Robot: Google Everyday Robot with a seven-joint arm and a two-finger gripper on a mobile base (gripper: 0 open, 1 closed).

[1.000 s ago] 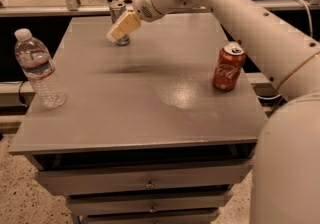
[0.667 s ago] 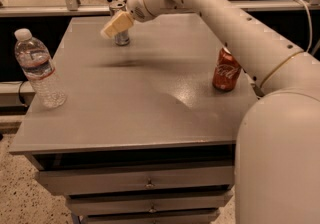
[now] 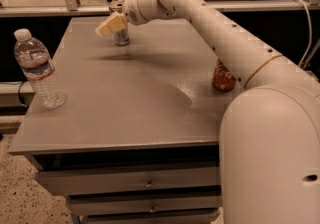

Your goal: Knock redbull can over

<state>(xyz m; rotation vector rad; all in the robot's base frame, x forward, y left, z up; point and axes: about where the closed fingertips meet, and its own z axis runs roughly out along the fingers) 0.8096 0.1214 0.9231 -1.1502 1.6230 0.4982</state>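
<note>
The redbull can (image 3: 120, 36) stands upright near the far edge of the grey table (image 3: 135, 98), left of centre. It is slim and silvery, and the gripper hides its upper part. My gripper (image 3: 109, 24) with pale cream fingers hangs at the can's upper left, in front of it and right against it. My white arm reaches in from the lower right, across the table.
A clear plastic water bottle (image 3: 37, 68) stands at the table's left edge. A red Coca-Cola can (image 3: 223, 77) stands at the right, partly behind my arm. Drawers (image 3: 145, 184) sit under the tabletop. A rail and chair legs lie beyond the far edge.
My gripper has swung left along the far edge, from over the can to its upper left side. The can still stands upright. My arm now covers more of the red can.
</note>
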